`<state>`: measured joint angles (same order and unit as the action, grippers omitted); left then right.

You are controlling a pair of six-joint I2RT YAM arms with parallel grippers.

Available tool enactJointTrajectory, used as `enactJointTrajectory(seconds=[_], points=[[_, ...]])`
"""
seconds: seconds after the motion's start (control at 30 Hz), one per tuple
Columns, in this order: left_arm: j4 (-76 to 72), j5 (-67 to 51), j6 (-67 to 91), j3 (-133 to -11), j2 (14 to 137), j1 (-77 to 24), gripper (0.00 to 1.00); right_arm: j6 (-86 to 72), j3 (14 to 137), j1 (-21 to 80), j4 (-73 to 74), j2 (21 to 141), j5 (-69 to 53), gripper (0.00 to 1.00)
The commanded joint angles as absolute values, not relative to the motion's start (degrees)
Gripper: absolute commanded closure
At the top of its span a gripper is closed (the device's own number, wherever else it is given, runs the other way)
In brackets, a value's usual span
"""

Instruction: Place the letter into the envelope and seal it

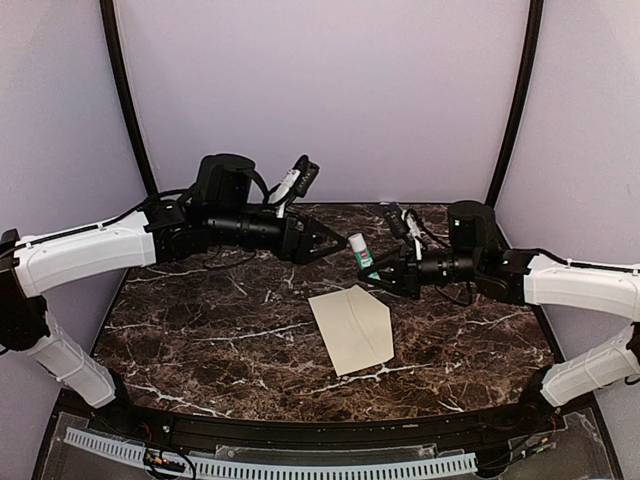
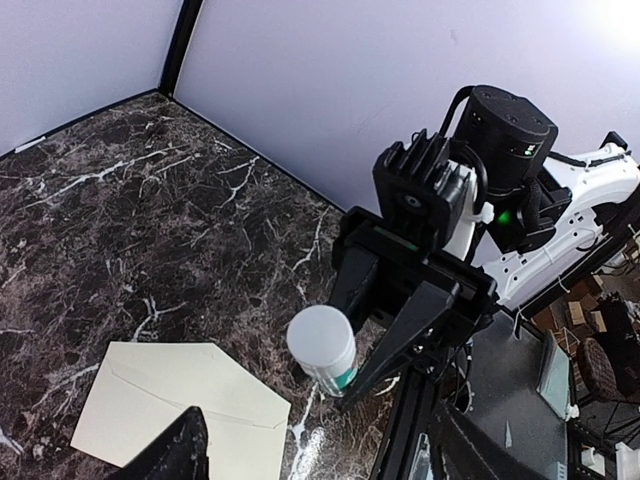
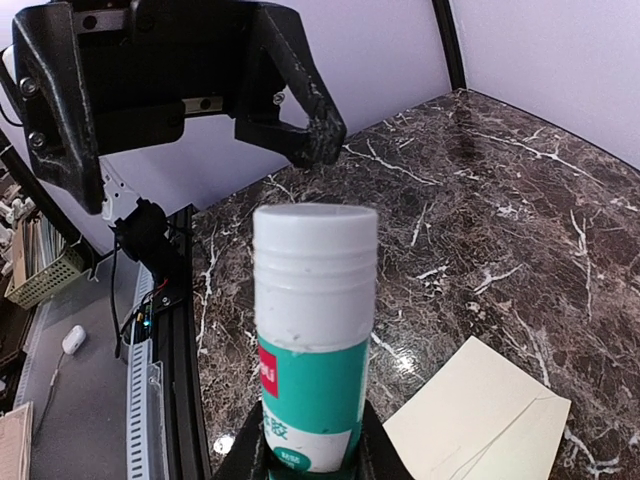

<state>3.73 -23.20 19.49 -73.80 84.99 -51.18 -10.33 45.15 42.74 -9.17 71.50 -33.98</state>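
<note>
Table: you see a dark brown marble-pattern tabletop with white veins. Both arms reach over its far half.
Envelope: the pale cream-yellow paper envelope lies flat on the table, right of centre and below the two grippers. One side ends in a point, like a flap lying open.
Left gripper: the black left gripper hangs in the air with its fingers wide apart and nothing between them. Its tips point at the right gripper and are near the cap of the glue stick.
Right gripper: the black right gripper is clamped on the lower body of the glue stick, above the table.
Glue stick: the white plastic tube with a green label is tilted, and its white cap points to the left gripper.
</note>
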Motion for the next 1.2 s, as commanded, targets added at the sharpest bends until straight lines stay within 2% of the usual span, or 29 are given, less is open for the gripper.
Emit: enactJointTrajectory(seconds=[0.0, 0.17, 0.43, 0.57, 0.7, 0.8, 0.83, 0.9, 0.93, 1.0, 1.07, 1.17], points=[[7.6, -25.3, 18.5, -76.8, 86.7, -51.4, 0.26, -6.8, 47.7, 42.7, -8.2, 71.7, -37.3, 1.0], [8.8, -28.2, 18.8, -80.5, 90.4, -51.4, 0.29, -5.2, 48.2, 43.2, -7.3, 72.3, -38.1, 1.0], [9.2, -30.9, 19.6, -84.0, 94.3, -51.7, 0.44, -3.1, 48.7, 43.8, -6.0, 72.8, -38.1, 1.0], [9.3, -31.1, 19.9, -84.5, 95.1, -51.8, 0.58, -2.6, 48.7, 43.9, -5.8, 72.9, -37.9, 1.0], [9.3, -30.6, 20.2, -84.6, 95.3, -52.0, 0.84, -2.2, 48.8, 43.9, -5.5, 73.0, -37.3, 1.0], [8.6, -30.2, 20.8, -83.9, 95.0, -52.0, 0.93, -2.5, 48.5, 43.9, -6.1, 72.7, -35.7, 1.0], [8.0, -30.0, 21.1, -83.2, 94.6, -52.0, 0.95, -3.0, 48.4, 43.9, -6.8, 72.5, -34.9, 0.96], [5.8, -29.0, 22.1, -81.6, 93.5, -52.0, 0.96, -4.1, 47.9, 43.8, -8.7, 71.8, -32.8, 0.58], [3.6, -27.9, 23.2, -81.0, 93.1, -52.0, 0.96, -4.8, 46.8, 43.8, -10.7, 71.0, -32.3, 0.44], [-0.4, -26.7, 25.2, -79.2, 91.8, -51.9, 0.97, -5.8, 44.3, 43.7, -16.2, 68.9, -31.6, 0.26], [-5.2, -26.6, 27.9, -77.6, 90.7, -51.7, 0.97, -6.9, 41.5, 43.6, -22.9, 67.0, -30.4, 0.19], [-13.2, -27.7, 32.9, -75.8, 89.8, -51.4, 0.96, -8.4, 38.6, 43.6, -33.3, 65.9, -29.3, 0.17]])
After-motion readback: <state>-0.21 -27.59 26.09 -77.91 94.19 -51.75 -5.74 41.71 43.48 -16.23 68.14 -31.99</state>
